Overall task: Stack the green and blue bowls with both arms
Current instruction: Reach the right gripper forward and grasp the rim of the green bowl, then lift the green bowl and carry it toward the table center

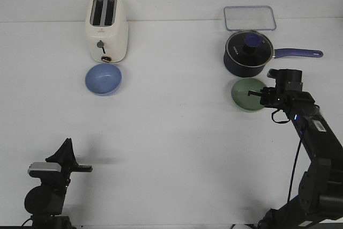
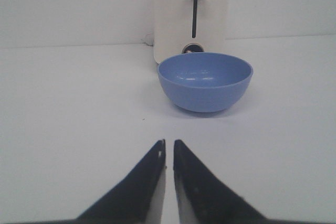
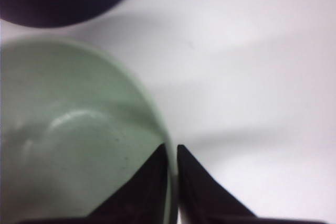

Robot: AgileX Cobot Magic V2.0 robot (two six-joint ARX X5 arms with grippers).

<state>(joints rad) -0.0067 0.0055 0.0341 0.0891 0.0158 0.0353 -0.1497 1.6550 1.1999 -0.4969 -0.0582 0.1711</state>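
The pale green bowl [image 1: 246,95] sits on the white table in front of the navy saucepan. My right gripper [image 1: 263,94] is shut on its right rim, one finger inside and one outside; the right wrist view shows the green bowl [image 3: 68,145] with its rim between the fingertips [image 3: 172,150]. The blue bowl [image 1: 103,79] sits in front of the toaster at the far left. My left gripper [image 1: 86,168] is low at the front left, far from the blue bowl [image 2: 205,81], its jaws nearly together and empty [image 2: 169,145].
A cream toaster [image 1: 107,29] stands behind the blue bowl. A navy saucepan [image 1: 249,52] with a glass lid and a long handle stands right behind the green bowl. A clear rectangular tray lid [image 1: 250,18] lies at the back right.
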